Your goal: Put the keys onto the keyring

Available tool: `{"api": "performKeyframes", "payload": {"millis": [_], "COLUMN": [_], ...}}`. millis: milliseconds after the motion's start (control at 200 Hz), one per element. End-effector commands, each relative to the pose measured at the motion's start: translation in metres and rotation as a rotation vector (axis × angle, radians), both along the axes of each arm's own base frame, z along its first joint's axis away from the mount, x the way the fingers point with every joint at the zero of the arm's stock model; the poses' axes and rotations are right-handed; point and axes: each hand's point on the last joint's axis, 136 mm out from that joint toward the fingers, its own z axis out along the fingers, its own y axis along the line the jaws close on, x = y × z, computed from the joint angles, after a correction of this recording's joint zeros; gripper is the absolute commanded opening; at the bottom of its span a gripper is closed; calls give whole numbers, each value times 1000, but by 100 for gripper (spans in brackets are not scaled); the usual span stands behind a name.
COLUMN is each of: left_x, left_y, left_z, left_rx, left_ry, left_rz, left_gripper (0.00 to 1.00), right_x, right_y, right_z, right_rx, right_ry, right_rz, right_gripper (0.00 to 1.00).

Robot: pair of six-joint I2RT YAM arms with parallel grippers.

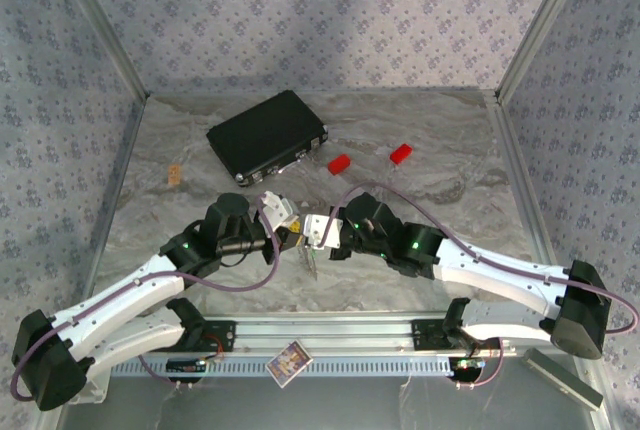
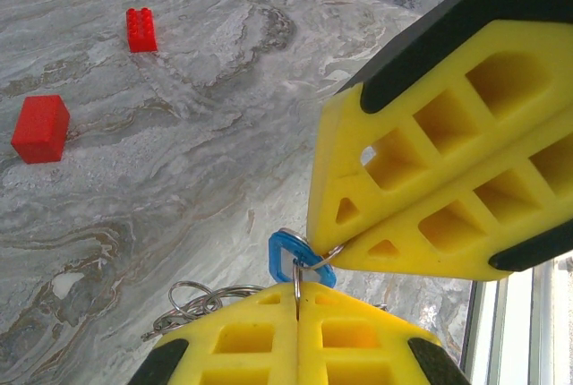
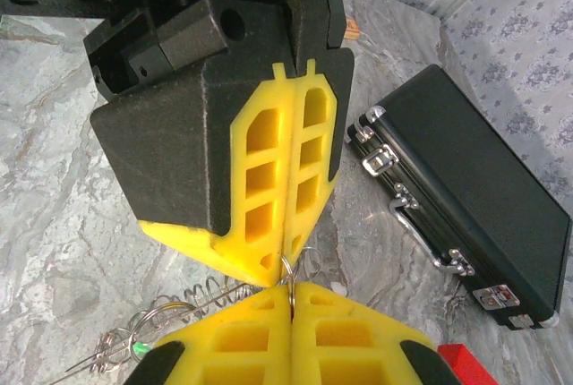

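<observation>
Over the middle of the table point(image 1: 180, 165), the left gripper point(image 2: 297, 294) squeezes the metal ring with the blue key point(image 2: 300, 258) and the right gripper point(image 3: 291, 288) pinches the keyring point(image 3: 170, 312), green key point(image 3: 141, 349) hanging by it, so push slowly and hold tight.

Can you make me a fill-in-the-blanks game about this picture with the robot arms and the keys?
1. The key between the grippers has a ___ head.
2. Both toy blocks on the table are ___.
3. The ___ case has silver latches.
4. The left gripper and right gripper are both ___ on the keyring.
Missing words: blue, red, black, shut.
</observation>
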Motion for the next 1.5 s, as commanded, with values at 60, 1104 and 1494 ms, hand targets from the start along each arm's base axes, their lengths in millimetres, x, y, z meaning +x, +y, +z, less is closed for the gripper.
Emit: {"api": "performKeyframes", "payload": {"millis": [60,1104,1494], "left_x": [0,0,-1], "left_y": [-8,-8,-8], "left_z": [27,28,27], "left_rx": [-77,-87,-91], "left_ry": [-58,-71,-71], "left_rz": [-30,-31,-32], "left_gripper": [0,0,0], "right_x": [-3,-8,-3], "right_y": [6,-12,-18], "right_z": [7,-24,1], "right_rx": [4,-99,33], "right_ry": [3,-23,-56], "right_rz": [35,12,-21], "right_gripper": [0,0,0]}}
